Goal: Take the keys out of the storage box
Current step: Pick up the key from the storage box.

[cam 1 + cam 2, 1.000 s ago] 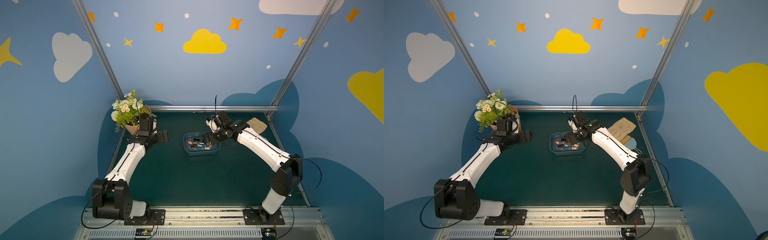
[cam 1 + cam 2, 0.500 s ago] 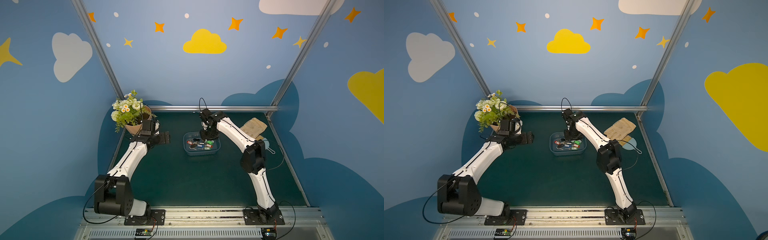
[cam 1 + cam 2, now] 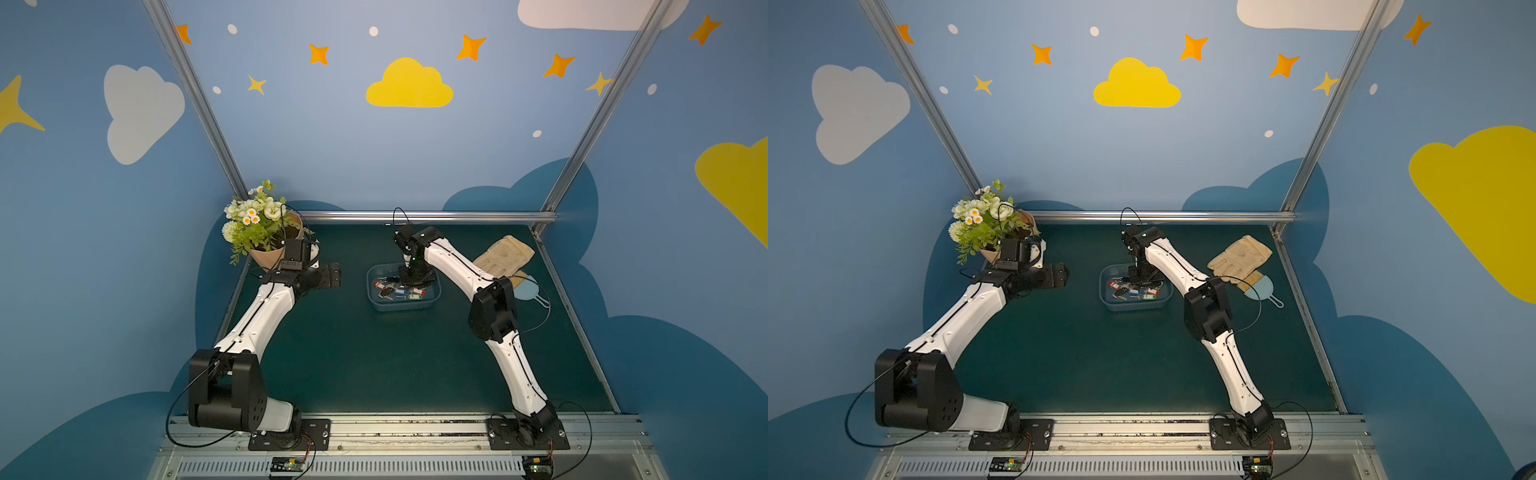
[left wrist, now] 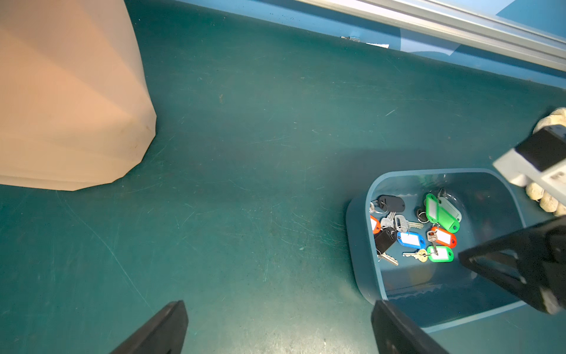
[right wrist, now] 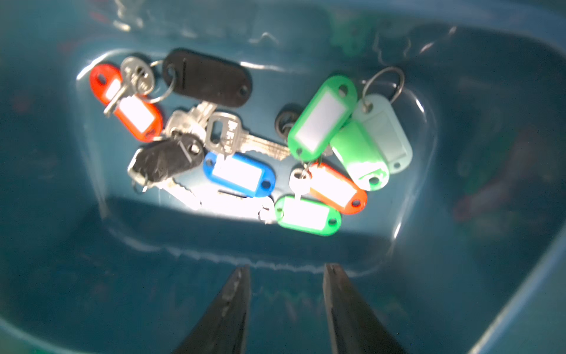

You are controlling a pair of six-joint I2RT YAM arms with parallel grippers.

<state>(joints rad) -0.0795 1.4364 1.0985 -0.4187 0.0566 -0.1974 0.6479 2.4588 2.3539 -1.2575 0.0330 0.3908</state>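
Several metal keys (image 5: 235, 138) with oblong plastic tags; glossy round-cornered storage box (image 5: 477, 92)

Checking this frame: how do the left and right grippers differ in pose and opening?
The left gripper reaches level over the mat beside the flower pot, outside the storage box; the right gripper points down into it. The left gripper's jaws stand wide apart; the right gripper's stand closer together. Both hold nothing: the keys lie loose in the box.
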